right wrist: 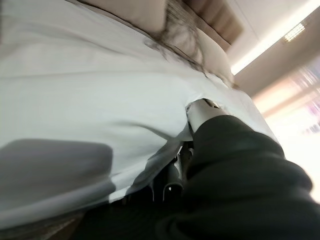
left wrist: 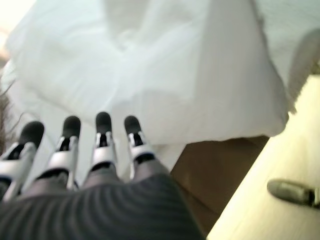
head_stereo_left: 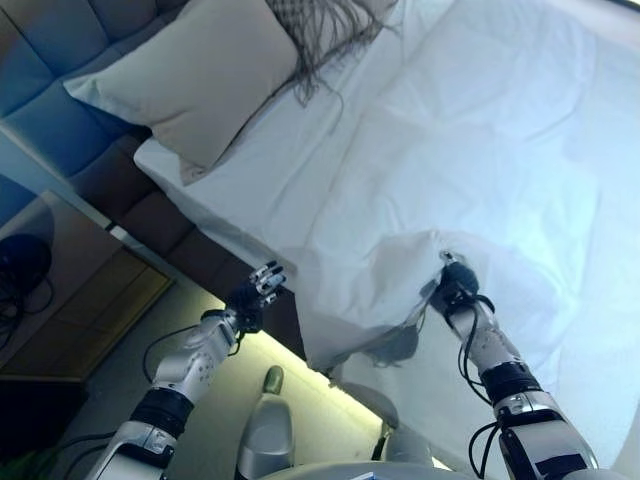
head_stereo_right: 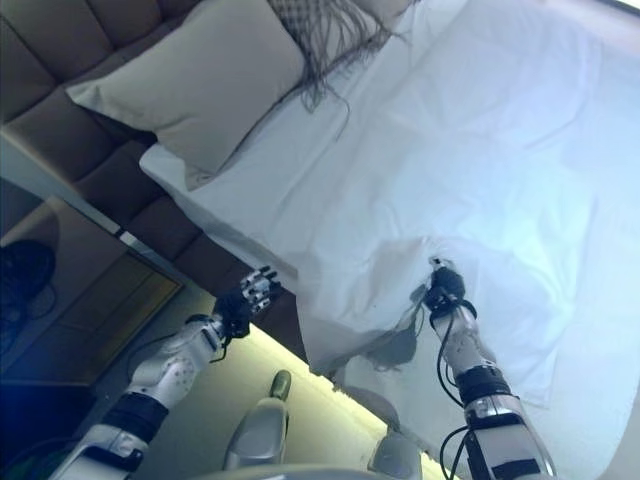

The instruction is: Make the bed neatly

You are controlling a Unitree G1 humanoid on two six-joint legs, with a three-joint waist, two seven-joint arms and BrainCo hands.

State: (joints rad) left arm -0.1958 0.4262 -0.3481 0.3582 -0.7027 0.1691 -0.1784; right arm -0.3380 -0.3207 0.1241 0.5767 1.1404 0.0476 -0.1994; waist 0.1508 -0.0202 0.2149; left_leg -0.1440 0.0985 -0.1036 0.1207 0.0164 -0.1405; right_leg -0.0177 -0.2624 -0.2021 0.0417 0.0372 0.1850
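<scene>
You'll see the white duvet (head_stereo_left: 480, 150) glare brightest on its far side, nearly washed out. A warm light strip (head_stereo_left: 300, 362) glows along the bed base and lights the floor beside it. The raised duvet edge by the right hand (head_stereo_left: 455, 285) throws a grey shadow underneath. The pillow (head_stereo_left: 200, 80) sits dimmer. A ceiling light (right wrist: 295, 32) flares in the right wrist view.

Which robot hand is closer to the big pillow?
The left hand. It hangs open beside the bed, below the pillow. The right hand is farther off, gripping the white duvet mid-bed.
</scene>
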